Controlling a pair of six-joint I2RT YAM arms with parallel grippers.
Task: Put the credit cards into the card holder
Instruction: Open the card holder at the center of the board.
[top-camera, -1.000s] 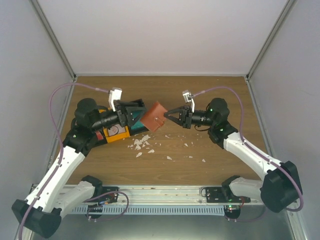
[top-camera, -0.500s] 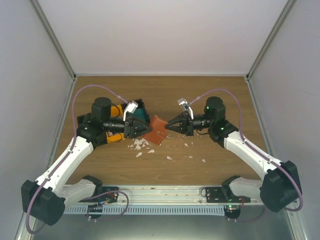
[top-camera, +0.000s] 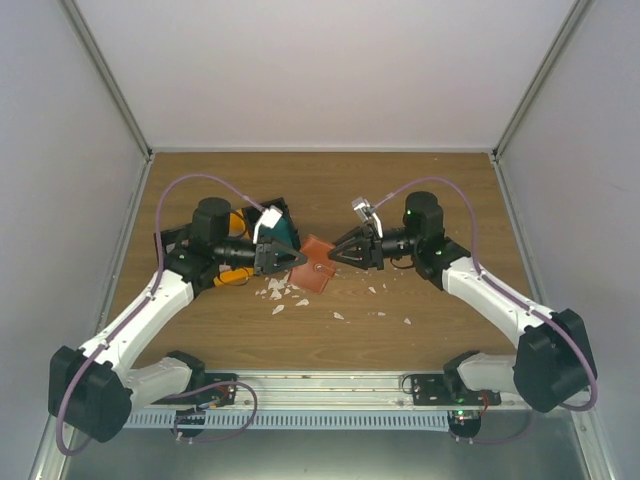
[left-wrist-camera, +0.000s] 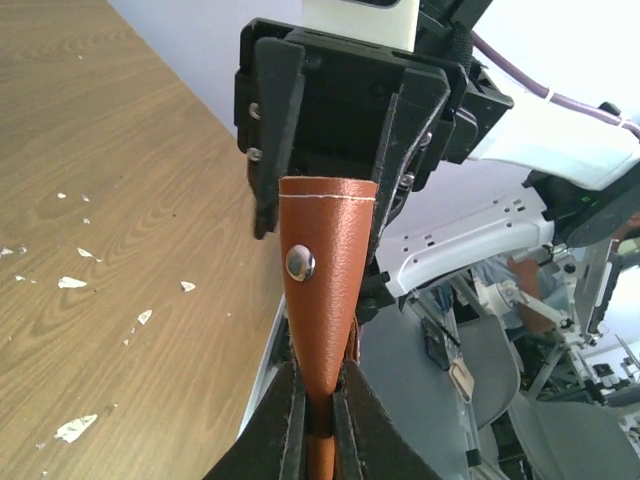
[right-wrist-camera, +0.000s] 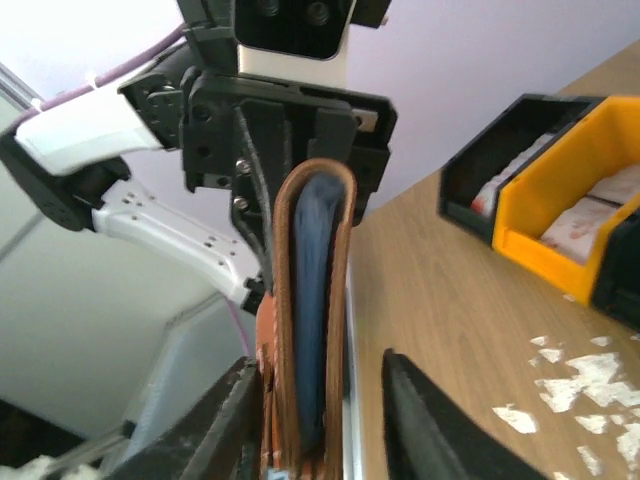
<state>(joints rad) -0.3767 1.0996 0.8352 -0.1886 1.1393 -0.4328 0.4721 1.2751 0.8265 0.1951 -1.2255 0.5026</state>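
Left wrist: left end effector (left-wrist-camera: 318, 378) clamps the card holder (left-wrist-camera: 325, 290) (lower end hidden) — right end effector (right-wrist-camera: 320, 362) spread apart.

White-shelled, black-jointed left arm (top-camera: 135, 325) and right arm (top-camera: 495, 300) trail lilac cables (top-camera: 190, 182); left gripper (top-camera: 298, 262) and right gripper (top-camera: 336, 255) are black, studded with silver screws; green lights (top-camera: 410, 213) dot the right arm.

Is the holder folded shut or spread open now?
Folded: the right wrist view shows the holder edge-on, its leaves close together around something blue. Whether its tab is snapped, cannot tell.
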